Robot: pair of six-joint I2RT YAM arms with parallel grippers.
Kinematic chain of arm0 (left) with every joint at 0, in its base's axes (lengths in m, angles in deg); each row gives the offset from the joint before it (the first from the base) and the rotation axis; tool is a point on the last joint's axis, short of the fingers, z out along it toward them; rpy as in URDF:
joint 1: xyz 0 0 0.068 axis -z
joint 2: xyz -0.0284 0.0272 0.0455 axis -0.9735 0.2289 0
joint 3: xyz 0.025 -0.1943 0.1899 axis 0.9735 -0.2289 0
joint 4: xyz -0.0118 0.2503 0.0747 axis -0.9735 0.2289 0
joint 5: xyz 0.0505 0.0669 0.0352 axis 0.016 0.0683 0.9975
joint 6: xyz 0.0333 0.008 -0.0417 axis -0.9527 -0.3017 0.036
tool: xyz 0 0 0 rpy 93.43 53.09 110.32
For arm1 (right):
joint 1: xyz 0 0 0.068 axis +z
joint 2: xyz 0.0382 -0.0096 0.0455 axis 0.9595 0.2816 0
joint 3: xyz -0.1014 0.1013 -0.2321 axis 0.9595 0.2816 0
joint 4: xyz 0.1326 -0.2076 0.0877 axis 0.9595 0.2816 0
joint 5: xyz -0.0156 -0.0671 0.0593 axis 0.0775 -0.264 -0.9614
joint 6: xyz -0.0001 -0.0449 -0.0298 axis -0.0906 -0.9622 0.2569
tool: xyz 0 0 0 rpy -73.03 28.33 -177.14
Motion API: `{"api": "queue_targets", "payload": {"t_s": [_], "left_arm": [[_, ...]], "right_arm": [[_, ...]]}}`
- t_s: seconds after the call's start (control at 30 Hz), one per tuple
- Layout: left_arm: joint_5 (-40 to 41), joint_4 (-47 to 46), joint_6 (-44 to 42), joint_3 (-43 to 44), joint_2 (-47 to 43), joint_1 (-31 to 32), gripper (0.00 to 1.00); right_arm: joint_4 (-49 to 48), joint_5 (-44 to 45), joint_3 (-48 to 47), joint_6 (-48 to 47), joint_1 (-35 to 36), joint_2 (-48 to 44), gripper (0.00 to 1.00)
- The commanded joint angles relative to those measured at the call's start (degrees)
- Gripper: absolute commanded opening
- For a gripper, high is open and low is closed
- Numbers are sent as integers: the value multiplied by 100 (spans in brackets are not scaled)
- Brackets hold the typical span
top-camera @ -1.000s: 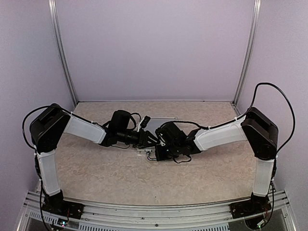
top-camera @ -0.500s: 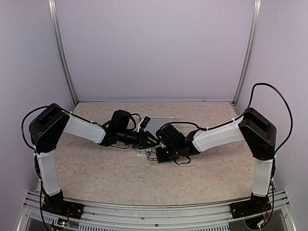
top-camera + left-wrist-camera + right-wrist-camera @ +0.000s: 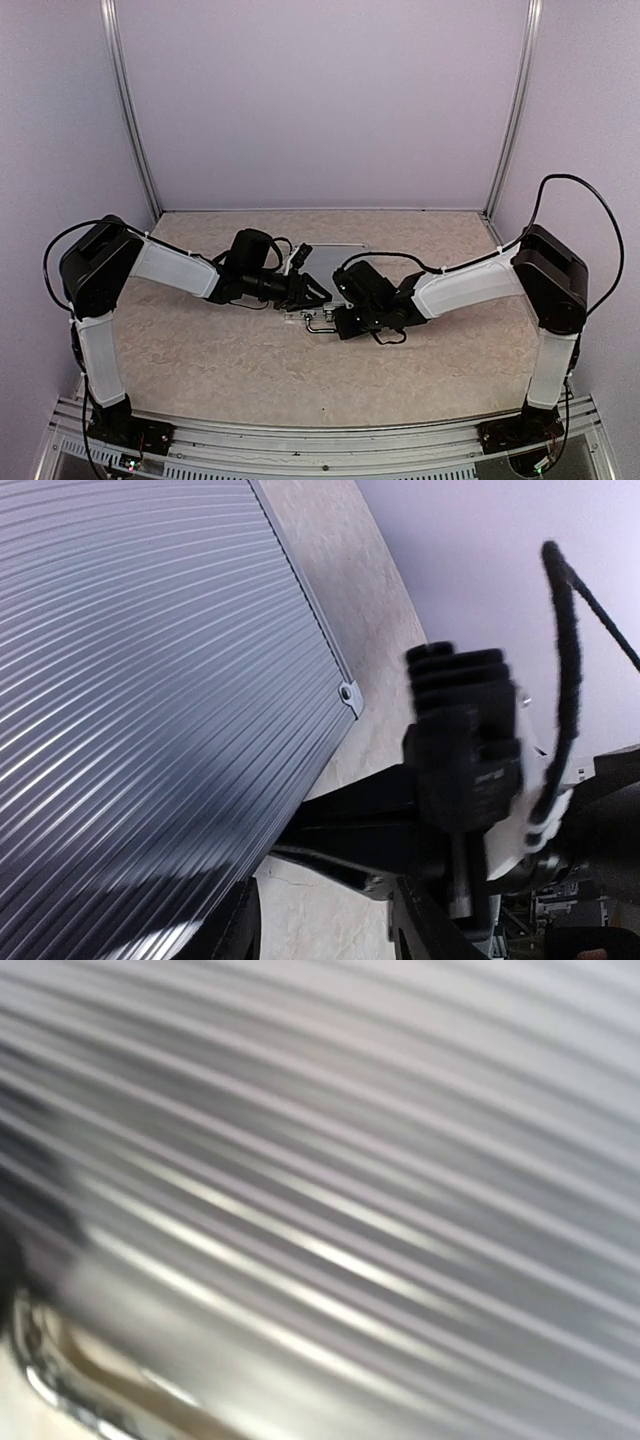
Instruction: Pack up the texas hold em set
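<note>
I'm looking over a beige speckled desk (image 3: pixel 200 350), boxed in by lilac walls (image 3: pixel 320 100) and 2 metal posts (image 3: pixel 130 110). The ribbed silver case (image 3: pixel 150 680) is lying lid-down mid-desk, mostly hiding beneath both arms. The left gripper (image 3: pixel 325 930) is hovering at its edge with jaws partly apart, and I'm seeing nothing between them. The right gripper (image 3: pixel 345 318) is sitting fully closed, close against the lid.

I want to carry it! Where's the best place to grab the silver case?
By what looks like its handle, on the near edge, coming from the robot's side. The silver case lies flat and closed, far too broad to pinch across, but the handle sticks out thin.
</note>
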Motion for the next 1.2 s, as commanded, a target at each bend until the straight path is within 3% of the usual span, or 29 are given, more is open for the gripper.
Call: {"api": "queue_targets", "payload": {"t_s": [0.0, 0.13, 0.23, 0.37, 0.4, 0.43, 0.6, 0.73, 0.93, 1.17], "left_arm": [[170, 176, 38, -66, -205, -83, 45], [243, 211, 111, -93, -402, -130, 47], [381, 346, 131, -163, -747, -179, 59], [738, 881, 8, -202, -1371, -181, 81], [869, 1098, -86, -207, -1575, -177, 92], [1016, 1314, -190, -223, -1847, -169, 98], [1847, 2324, -730, -511, -3000, -141, 99], [2533, 3001, -1038, -692, -3938, -145, 99], [3492, 3817, -1288, -738, -4884, -167, 99], [3919, 4050, -1416, -1106, -5701, -249, 99]], "right_arm": [[449, 31, 31, -217, -47, -1084, 0], [816, 106, 232, -213, -42, -1907, 4], [878, 166, 663, -81, -49, -2478, 14], [880, 207, 1235, 102, -44, -3277, 50], [879, 236, 1386, 139, -46, -3477, 61], [889, 283, 1521, 161, -42, -3709, 66], [1326, 862, 1932, 216, -40, -4770, 86], [1934, 1513, 1997, 279, -29, -5523, 92], [2289, 2131, 2108, 205, -24, -6172, 93], [2398, 2510, 2405, 202, -31, -6535, 93]]}}
